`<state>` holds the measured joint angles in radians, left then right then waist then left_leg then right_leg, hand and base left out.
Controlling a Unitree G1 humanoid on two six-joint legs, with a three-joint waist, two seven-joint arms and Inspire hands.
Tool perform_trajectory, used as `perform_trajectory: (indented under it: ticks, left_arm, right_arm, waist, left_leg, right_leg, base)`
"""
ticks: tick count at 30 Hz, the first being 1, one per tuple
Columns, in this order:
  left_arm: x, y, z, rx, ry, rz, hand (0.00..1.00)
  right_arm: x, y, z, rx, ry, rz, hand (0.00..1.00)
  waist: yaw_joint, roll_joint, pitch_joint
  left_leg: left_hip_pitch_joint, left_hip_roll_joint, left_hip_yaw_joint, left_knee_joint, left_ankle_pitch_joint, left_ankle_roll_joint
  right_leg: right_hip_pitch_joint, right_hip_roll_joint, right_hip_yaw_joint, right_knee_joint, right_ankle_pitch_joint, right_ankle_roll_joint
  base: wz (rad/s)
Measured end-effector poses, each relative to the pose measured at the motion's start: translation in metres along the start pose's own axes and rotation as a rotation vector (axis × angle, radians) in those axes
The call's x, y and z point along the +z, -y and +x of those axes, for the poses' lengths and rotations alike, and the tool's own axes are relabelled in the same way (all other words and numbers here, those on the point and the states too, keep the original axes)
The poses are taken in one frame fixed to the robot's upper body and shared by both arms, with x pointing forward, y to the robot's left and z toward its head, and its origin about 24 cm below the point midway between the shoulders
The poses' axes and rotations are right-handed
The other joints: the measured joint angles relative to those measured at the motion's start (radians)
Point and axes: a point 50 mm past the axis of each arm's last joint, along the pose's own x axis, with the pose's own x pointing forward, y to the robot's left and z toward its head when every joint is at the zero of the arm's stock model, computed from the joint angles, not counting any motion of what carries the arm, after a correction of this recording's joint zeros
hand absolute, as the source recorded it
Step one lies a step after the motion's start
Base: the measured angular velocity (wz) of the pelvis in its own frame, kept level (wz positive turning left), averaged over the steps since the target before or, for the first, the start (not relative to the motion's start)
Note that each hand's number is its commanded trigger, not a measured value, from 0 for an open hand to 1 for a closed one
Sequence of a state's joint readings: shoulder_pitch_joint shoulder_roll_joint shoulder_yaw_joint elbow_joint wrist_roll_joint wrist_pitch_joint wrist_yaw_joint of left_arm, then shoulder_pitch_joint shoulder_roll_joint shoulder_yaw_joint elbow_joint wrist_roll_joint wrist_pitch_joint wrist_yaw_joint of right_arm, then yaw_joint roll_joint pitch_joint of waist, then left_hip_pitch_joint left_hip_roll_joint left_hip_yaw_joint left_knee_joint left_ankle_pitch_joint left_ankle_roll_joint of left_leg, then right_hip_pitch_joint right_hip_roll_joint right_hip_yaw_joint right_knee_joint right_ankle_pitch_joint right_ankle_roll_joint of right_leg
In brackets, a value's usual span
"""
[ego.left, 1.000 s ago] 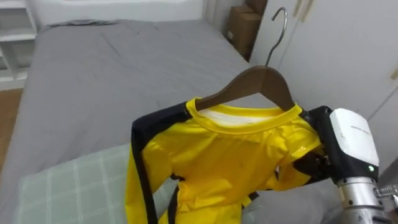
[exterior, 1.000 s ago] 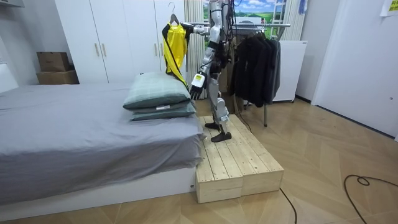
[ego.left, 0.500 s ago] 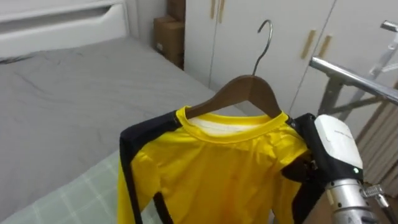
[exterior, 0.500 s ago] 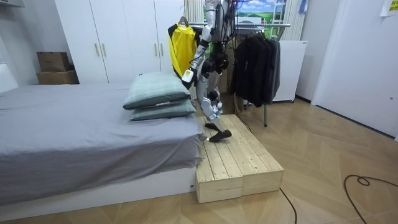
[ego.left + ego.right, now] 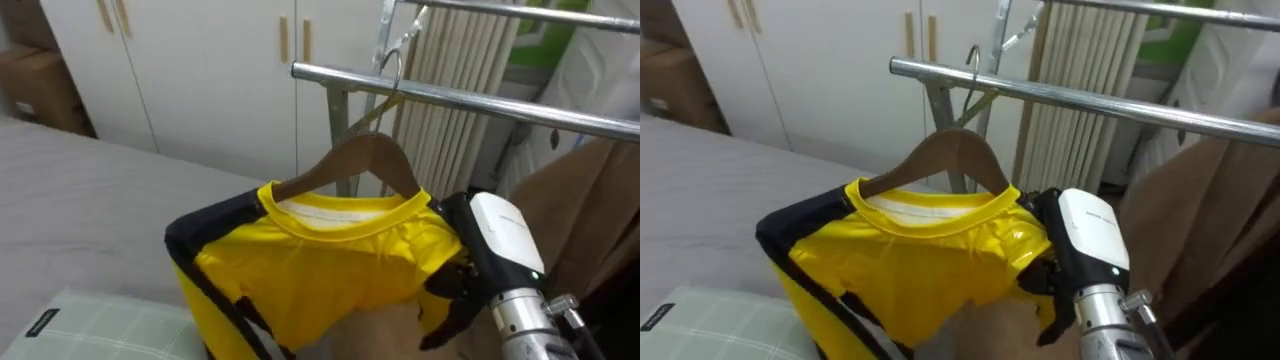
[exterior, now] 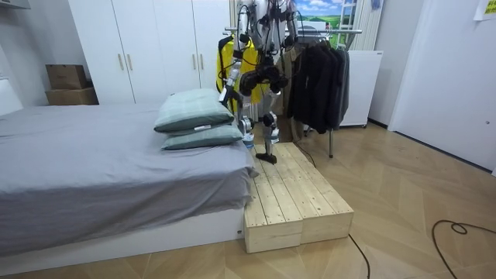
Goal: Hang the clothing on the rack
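A yellow shirt with black trim [image 5: 320,250] hangs on a wooden hanger [image 5: 365,160]. My right hand [image 5: 500,240] holds them up at the shirt's right shoulder, its dark fingers curled into the cloth over the hanger's end. The metal hook [image 5: 392,62] stands at the height of the steel rail [image 5: 450,98] of the clothes rack and crosses it in the picture; I cannot tell whether it is over the rail. In the room view I stand on the wooden platform [image 6: 291,194] between bed and rack [image 6: 341,31], with the shirt [image 6: 242,71] raised. My left hand [image 6: 226,89] hangs low beside the pillows.
Dark clothes [image 6: 322,81] hang on the rack, and a brown garment [image 5: 580,220] hangs close on my right. White wardrobe doors [image 5: 200,70] stand behind the rail. The grey bed [image 5: 70,180] and a green pillow [image 5: 90,325] lie to my left.
I have turned from the bed towards the rack while stepping on the platform. The shirt on its hanger came with my right hand, and the hook now reaches the rail.
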<state>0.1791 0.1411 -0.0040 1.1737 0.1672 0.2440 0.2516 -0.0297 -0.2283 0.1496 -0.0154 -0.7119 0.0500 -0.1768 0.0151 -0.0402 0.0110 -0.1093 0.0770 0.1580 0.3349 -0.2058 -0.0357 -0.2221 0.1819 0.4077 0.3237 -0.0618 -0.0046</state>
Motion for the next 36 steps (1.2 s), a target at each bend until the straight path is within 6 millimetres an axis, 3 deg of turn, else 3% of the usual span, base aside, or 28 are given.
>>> perform_trajectory:
  ticks: [3, 4, 5, 6, 7, 8, 10, 11, 13, 18, 21, 24, 31, 36]
  left_arm:
    - [0.003, 0.001, 0.0, -0.004, -0.003, 0.0, 0.0]
    - [0.004, 0.002, -0.001, -0.004, -0.004, -0.002, 0.0]
    - [0.003, 0.002, 0.0, -0.006, -0.011, -0.008, 0.0]
    - [0.002, 0.002, 0.0, -0.006, -0.013, -0.008, 0.0]
    - [0.002, 0.002, 0.0, -0.007, -0.018, -0.005, 0.0]
    - [0.001, 0.001, 0.0, -0.003, -0.021, -0.005, 0.0]
    - [0.001, 0.0, 0.0, 0.003, -0.021, -0.008, 0.0]
    - [0.0, 0.001, 0.0, 0.002, -0.026, -0.008, 0.0]
    - [-0.005, 0.002, 0.0, 0.001, -0.044, -0.002, 0.0]
    - [-0.012, 0.002, 0.0, 0.001, -0.07, 0.002, 0.0]
    - [-0.013, 0.002, 0.0, 0.002, -0.078, -0.012, 0.0]
    - [-0.014, 0.0, 0.001, 0.013, -0.086, -0.036, 0.0]
    - [-0.014, -0.002, 0.001, 0.035, -0.09, -0.054, 0.0]
    - [-0.014, -0.003, 0.001, 0.037, -0.089, -0.064, 0.0]
  right_arm:
    - [-0.001, -0.001, 0.001, 0.003, -0.03, 0.004, 1.0]
    - [0.0, -0.002, 0.001, 0.004, -0.036, 0.009, 1.0]
    - [0.001, -0.004, 0.001, 0.005, -0.042, 0.014, 1.0]
    - [0.002, -0.004, 0.001, 0.004, -0.043, 0.013, 1.0]
    - [0.002, -0.005, 0.001, 0.005, -0.046, 0.013, 1.0]
    - [0.002, -0.005, 0.001, 0.005, -0.048, 0.013, 1.0]
    - [0.001, -0.004, 0.001, 0.005, -0.05, 0.018, 1.0]
    - [0.003, -0.004, 0.002, 0.005, -0.042, 0.015, 1.0]
    - [0.006, -0.007, 0.002, 0.015, -0.026, 0.018, 1.0]
    - [0.006, -0.002, 0.003, 0.008, -0.012, 0.007, 1.0]
    - [0.01, 0.006, 0.004, -0.018, 0.019, -0.008, 1.0]
    - [0.014, 0.012, 0.004, -0.043, 0.041, -0.009, 1.0]
    - [0.014, 0.012, 0.003, -0.048, 0.043, 0.001, 1.0]
    - [0.01, 0.012, 0.0, -0.051, 0.028, 0.002, 1.0]
  waist:
    - [0.013, 0.007, 0.0025]
    - [0.021, 0.008, 0.0034]
    - [0.045, 0.008, 0.0036]
    - [0.056, 0.009, 0.0043]
    - [0.068, 0.014, 0.0067]
    - [0.073, 0.014, 0.0067]
    - [0.075, 0.009, 0.0055]
    - [0.083, 0.008, 0.006]
    - [0.087, 0.008, 0.0057]
    - [0.084, -0.002, -0.0006]
    - [0.07, -0.006, -0.0029]
    - [0.06, -0.017, -0.0073]
    - [0.041, -0.034, -0.0046]
    - [0.041, -0.032, -0.0023]
  left_leg:
    - [0.01, 0.006, 0.053, -0.018, 0.004, 0.012]
    - [0.015, 0.01, 0.071, -0.025, 0.004, 0.012]
    - [0.03, 0.018, 0.116, -0.035, 0.003, 0.013]
    - [0.039, 0.022, 0.137, -0.039, -0.001, 0.013]
    - [0.057, 0.035, 0.17, -0.045, -0.009, 0.009]
    - [0.074, 0.038, 0.187, -0.05, -0.013, 0.003]
    - [0.094, 0.033, 0.189, -0.07, -0.009, -0.008]
    - [0.106, 0.029, 0.19, -0.087, -0.004, -0.008]
    - [0.117, 0.029, 0.19, -0.1, -0.006, -0.011]
    - [0.119, 0.026, 0.165, -0.112, -0.018, -0.01]
    - [0.12, 0.015, 0.131, -0.118, -0.019, -0.009]
    - [0.129, 0.015, 0.129, -0.122, -0.019, -0.008]
    - [0.137, 0.012, 0.129, -0.117, -0.024, -0.004]
    - [0.137, 0.013, 0.13, -0.113, -0.027, -0.004]
  right_leg:
    - [-0.002, 0.006, 0.036, -0.035, 0.03, 0.007]
    - [-0.005, 0.001, 0.02, -0.046, 0.04, 0.005]
    - [-0.02, -0.032, -0.081, -0.061, 0.054, 0.001]
    - [-0.027, -0.053, -0.144, -0.066, 0.06, -0.004]
    - [-0.025, -0.091, -0.256, -0.071, 0.06, -0.003]
    - [-0.021, -0.11, -0.317, -0.068, 0.058, -0.003]
    - [-0.015, -0.102, -0.305, -0.068, 0.053, -0.002]
    - [-0.01, -0.081, -0.263, -0.073, 0.055, -0.003]
    - [0.002, -0.062, -0.232, -0.094, 0.067, -0.01]
    - [0.009, -0.035, -0.193, -0.119, 0.092, -0.042]
    - [0.011, -0.034, -0.2, -0.119, 0.093, -0.055]
    - [0.021, -0.035, -0.203, -0.121, 0.092, -0.056]
    - [0.034, -0.039, -0.202, -0.138, 0.092, -0.048]
    - [0.035, -0.038, -0.197, -0.138, 0.092, -0.048]
  base:
    - [-0.5]
    - [-0.86]
    - [-0.82]
    - [-0.96]
    - [-0.71]
    - [-0.55]
    - [-0.34]
    - [-0.55]
    - [-0.59]
    - [-0.22]
    - [-0.01]
    - [0.03]
    - [0.01]
    - [0.0]
